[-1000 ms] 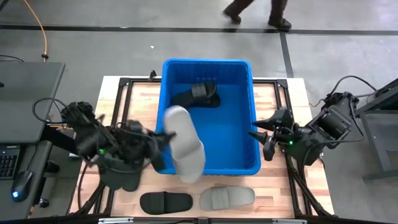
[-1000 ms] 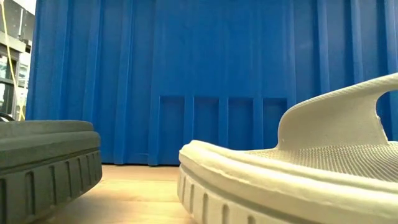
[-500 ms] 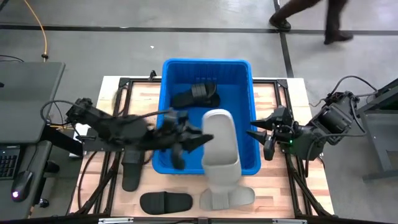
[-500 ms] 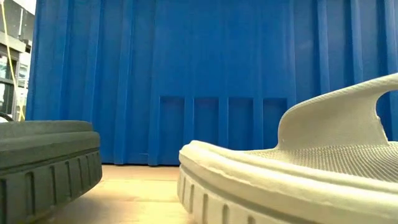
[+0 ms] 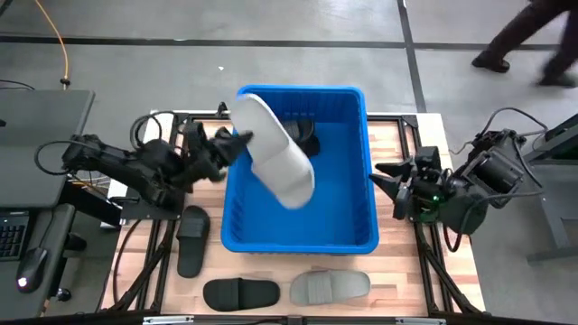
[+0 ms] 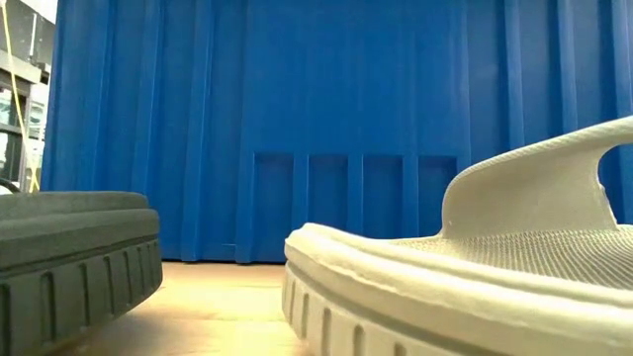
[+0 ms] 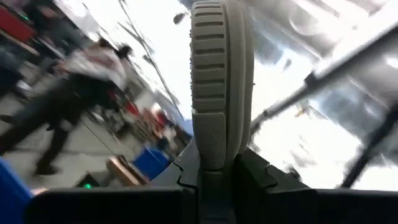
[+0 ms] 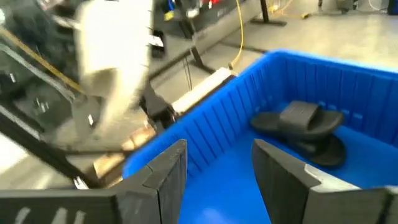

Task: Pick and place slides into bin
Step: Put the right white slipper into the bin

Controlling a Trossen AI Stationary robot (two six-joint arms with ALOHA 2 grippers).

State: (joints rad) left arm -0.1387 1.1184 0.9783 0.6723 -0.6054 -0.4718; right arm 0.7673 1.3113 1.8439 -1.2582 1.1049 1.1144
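Observation:
My left gripper (image 5: 237,144) is shut on a light grey slide (image 5: 275,153), held in the air over the far left part of the blue bin (image 5: 361,226). A black slide (image 5: 305,135) lies on the bin floor, partly hidden under the held one; it also shows in the right wrist view (image 8: 305,127). My right gripper (image 5: 381,179) is open and empty, just outside the bin's right wall. A black slide (image 5: 192,239), another black one (image 5: 240,293) and a grey one (image 5: 330,287) lie flat on the table. My left gripper pinches the grey slide between its two fingers at one long side (image 7: 211,163), toward the slide's far end. The fingers come about level from the table's left. The slide is lifted clear and runs slantwise over the bin; the wrist view sees it edge-on, standing up from the fingers.
The bin fills the middle of the wooden table (image 5: 397,262). The low view shows its near wall (image 6: 326,119), with the grey slide (image 6: 475,277) and a black slide (image 6: 69,247) in front. A person walks past beyond the table's far right (image 5: 533,36).
My left gripper, still shut on the grey slide, has swung from the bin's near left corner out over the bin's near rim toward the right, then back toward the far left. The slide has stayed clear of the bin and has turned with it.

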